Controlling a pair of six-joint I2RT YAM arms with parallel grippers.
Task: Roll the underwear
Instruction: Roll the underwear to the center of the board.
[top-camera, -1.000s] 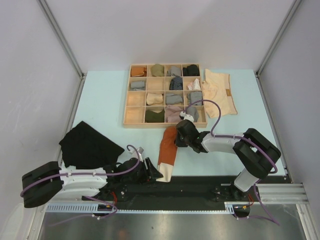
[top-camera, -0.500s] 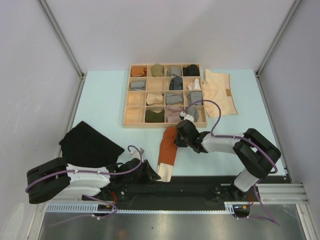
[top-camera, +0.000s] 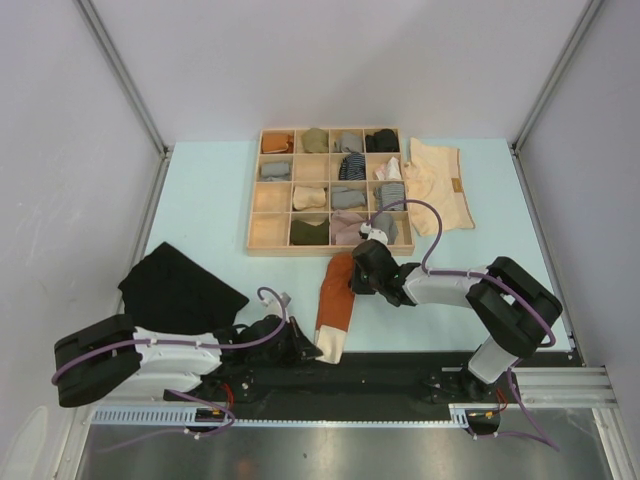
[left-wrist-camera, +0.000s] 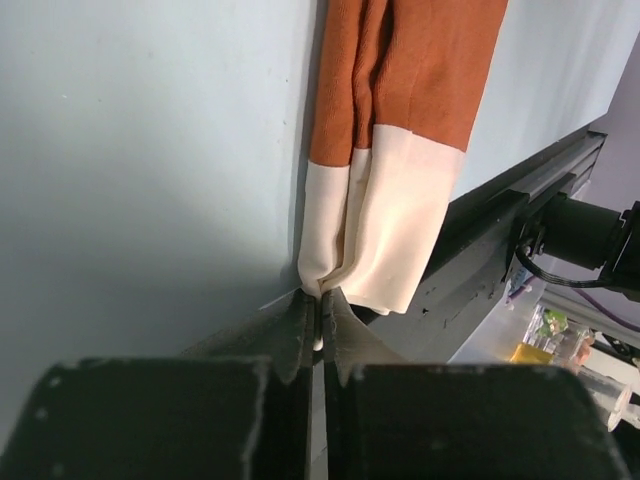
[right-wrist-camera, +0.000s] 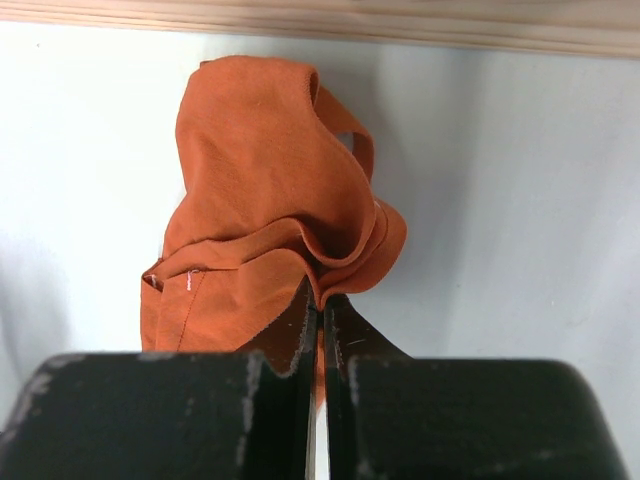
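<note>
Top external: one rust-orange cloth garment (top-camera: 336, 295), clamped by left hand (top-camera: 306, 349) and right hand (top-camera: 357, 279); one black cloth garment (top-camera: 178, 290); one cream cloth garment (top-camera: 440, 188).

Rust-orange underwear (top-camera: 338, 288) w/ cream band, black pair (top-camera: 180, 290), cream pair (top-camera: 440, 190).

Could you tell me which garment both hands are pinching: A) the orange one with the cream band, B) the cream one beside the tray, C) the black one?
A: the left hand pinches the orange underwear by its cream band, the right hand by its orange end.
</note>
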